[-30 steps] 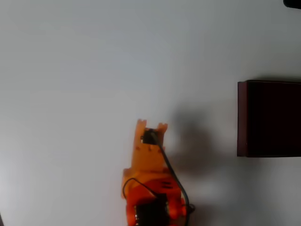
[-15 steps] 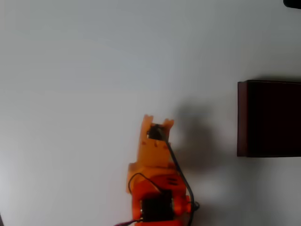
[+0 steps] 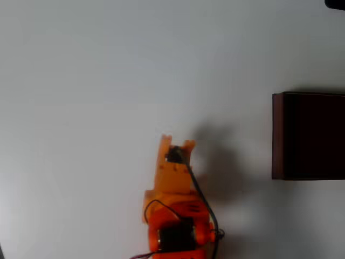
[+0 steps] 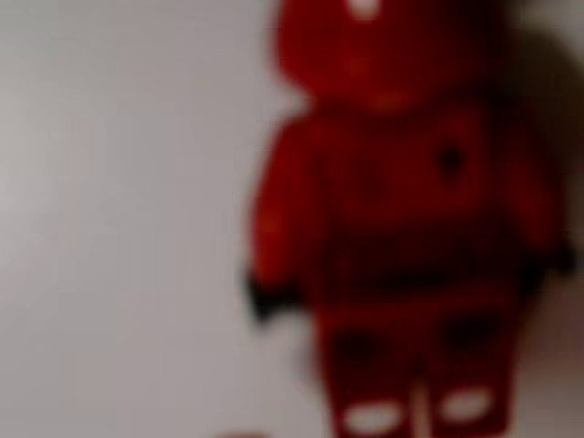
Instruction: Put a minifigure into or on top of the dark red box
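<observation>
Overhead view: orange jaws (image 3: 177, 143) above plain white tabletop (image 3: 81, 81), grip state indiscernible; thin-walled maroon rectangular box (image 3: 277, 135) well apart at right.

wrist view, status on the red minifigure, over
Orange gripper over white table, jaw state unclear. Small red minifigure close under wrist camera, blurred. Dark red box off right in overhead view, nothing between.

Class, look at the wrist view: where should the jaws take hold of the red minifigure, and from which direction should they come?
Grip the minifigure across its blocky torso, with one jaw on each flank, coming straight down from above. It seems to lie flat on the white table, head toward the top of the wrist view. The torso is its widest, flattest part; the round head and thin legs would probably slip.
</observation>
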`<action>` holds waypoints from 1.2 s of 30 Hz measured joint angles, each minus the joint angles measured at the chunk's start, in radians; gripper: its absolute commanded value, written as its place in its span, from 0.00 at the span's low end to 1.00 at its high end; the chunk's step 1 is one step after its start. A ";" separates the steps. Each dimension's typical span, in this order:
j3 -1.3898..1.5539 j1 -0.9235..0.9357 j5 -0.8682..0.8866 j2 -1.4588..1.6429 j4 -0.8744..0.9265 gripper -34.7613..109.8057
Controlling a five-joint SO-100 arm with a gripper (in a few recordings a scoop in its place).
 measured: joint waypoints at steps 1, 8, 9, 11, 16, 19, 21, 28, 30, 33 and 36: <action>0.002 0.002 0.002 -0.003 -0.005 0.40; 0.015 -0.008 0.002 -0.008 -0.021 0.39; 0.015 -0.012 0.002 -0.008 -0.034 0.39; 0.017 -0.023 0.002 -0.021 -0.040 0.39; 0.017 -0.025 0.002 -0.023 -0.041 0.39; 0.017 -0.025 0.002 -0.038 -0.055 0.38; 0.018 -0.025 0.002 -0.041 -0.055 0.38; 0.011 -0.021 -0.009 -0.081 -0.074 0.35; 0.006 -0.015 -0.021 -0.098 -0.074 0.33; 0.006 -0.015 -0.031 -0.106 -0.092 0.31; 0.006 -0.011 -0.038 -0.109 -0.094 0.28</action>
